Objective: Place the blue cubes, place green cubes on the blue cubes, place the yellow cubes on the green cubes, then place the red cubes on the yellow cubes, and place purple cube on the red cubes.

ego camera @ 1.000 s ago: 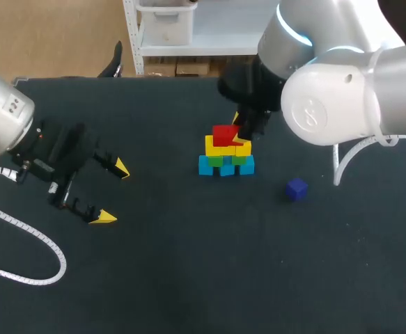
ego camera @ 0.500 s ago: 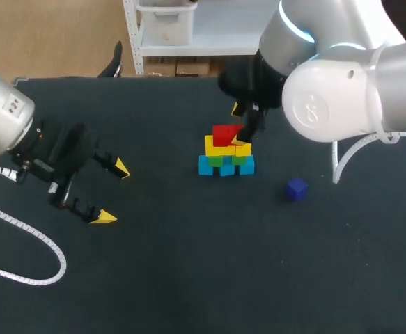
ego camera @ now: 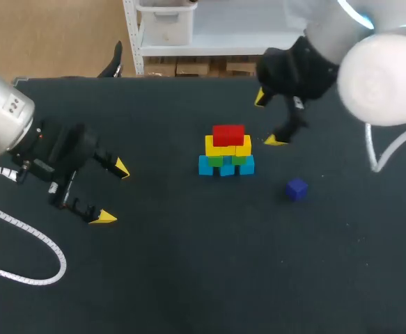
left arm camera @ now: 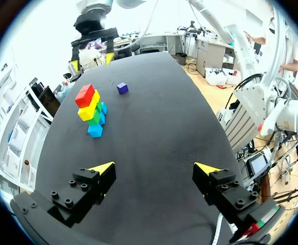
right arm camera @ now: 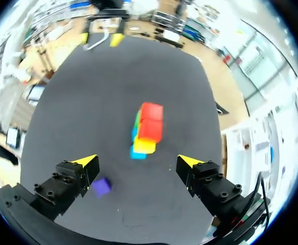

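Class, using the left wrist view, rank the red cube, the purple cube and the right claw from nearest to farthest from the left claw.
1. Red cube, on top of the stack, ahead of the left claw.
2. Purple cube, lying alone beyond the stack.
3. Right claw, raised and open, past both cubes.

Bright even indoor light, matte dark table [ego camera: 189, 278], soft sheen on white right arm [ego camera: 384, 90].

Red cube [ego camera: 228, 134], yellow cubes [ego camera: 214, 146], blue cubes [ego camera: 205, 165], seemingly purple cube [ego camera: 297, 188]
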